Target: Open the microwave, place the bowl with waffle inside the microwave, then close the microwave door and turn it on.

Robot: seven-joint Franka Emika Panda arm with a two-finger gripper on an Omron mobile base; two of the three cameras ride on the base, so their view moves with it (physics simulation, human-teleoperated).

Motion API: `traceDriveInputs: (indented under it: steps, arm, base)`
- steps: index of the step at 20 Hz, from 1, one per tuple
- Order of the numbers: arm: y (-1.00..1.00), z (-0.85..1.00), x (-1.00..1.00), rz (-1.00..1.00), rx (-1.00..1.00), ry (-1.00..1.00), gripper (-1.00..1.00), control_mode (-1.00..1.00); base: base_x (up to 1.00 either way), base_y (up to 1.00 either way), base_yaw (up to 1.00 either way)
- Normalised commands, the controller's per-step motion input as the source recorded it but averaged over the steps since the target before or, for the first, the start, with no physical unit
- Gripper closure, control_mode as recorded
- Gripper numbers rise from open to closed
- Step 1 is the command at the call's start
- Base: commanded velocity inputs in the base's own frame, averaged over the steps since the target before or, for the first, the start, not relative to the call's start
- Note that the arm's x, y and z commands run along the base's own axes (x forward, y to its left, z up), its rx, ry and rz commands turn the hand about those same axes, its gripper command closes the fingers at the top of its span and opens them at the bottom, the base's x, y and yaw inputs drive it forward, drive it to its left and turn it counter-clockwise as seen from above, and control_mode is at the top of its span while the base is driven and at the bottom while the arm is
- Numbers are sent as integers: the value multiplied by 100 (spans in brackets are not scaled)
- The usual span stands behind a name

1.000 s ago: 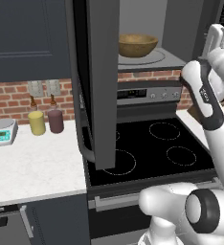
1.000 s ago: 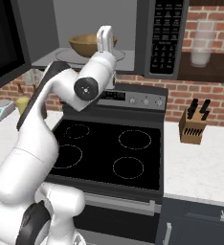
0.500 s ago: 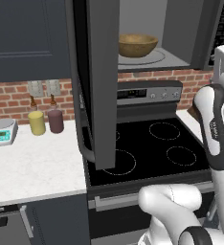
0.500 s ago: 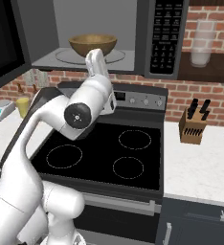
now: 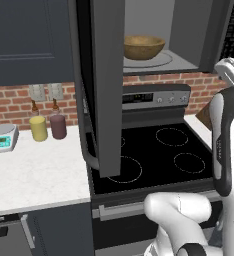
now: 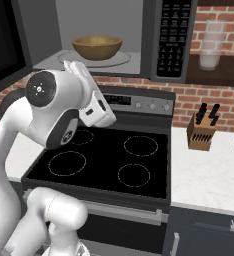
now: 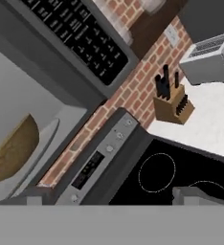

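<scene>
Microwave door (image 5: 101,85) hangs open; bowl (image 6: 97,47) sits on the turntable inside; keypad (image 6: 167,37) markings unreadable; jaws spread, empty.

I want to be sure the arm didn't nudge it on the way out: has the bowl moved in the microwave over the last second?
No. The bowl sits on the turntable, same spot against the microwave walls.
</scene>
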Motion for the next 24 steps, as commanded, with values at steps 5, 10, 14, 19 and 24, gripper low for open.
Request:
traceDriveInputs:
  steps: [5,10,14,19,24]
  arm:
    - [2,-51,-14,-3,-30,8,-100,-100]
    - [7,-68,0,-13,-27,-2,-100,-100]
    - [17,-79,0,-14,-20,-10,-100,-100]
    - [10,-61,1,-14,-12,-20,-100,-100]
    - [14,-44,10,-16,-8,-25,-100,-100]
  base:
    - [0,0,0]
    - [0,0,0]
    - [0,0,0]
    - [0,0,0]
    - [0,0,0]
